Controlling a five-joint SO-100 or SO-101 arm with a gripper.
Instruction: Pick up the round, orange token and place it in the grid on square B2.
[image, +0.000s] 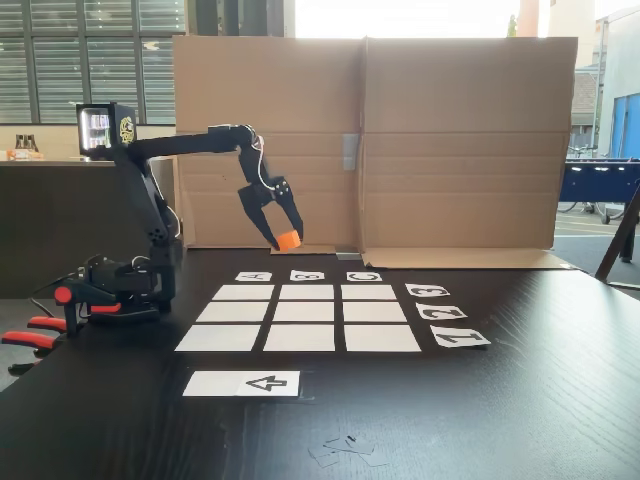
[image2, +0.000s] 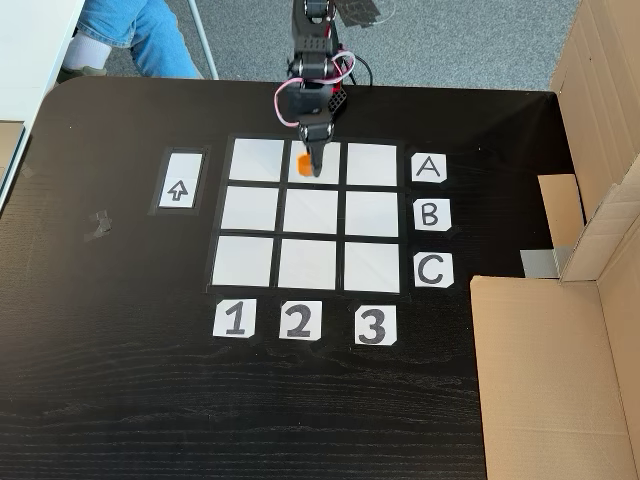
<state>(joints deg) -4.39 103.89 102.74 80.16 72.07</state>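
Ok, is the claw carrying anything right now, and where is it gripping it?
Yes. The claw holds the orange token between its fingertips, pinched by its sides and lifted above the table. From above, it hangs over the top middle cell of the grid.

A dark wooden table (image: 560, 400) carries a white strip with a black arrow (image: 242, 383), lying apart from the paper squares. A big cardboard screen (image: 460, 140) stands folded along the table's far edge. Orange-handled clamps (image: 30, 340) grip the table edge at the left in that fixed view. In the other, a person's jeans-clad legs (image2: 130, 30) show beyond the table
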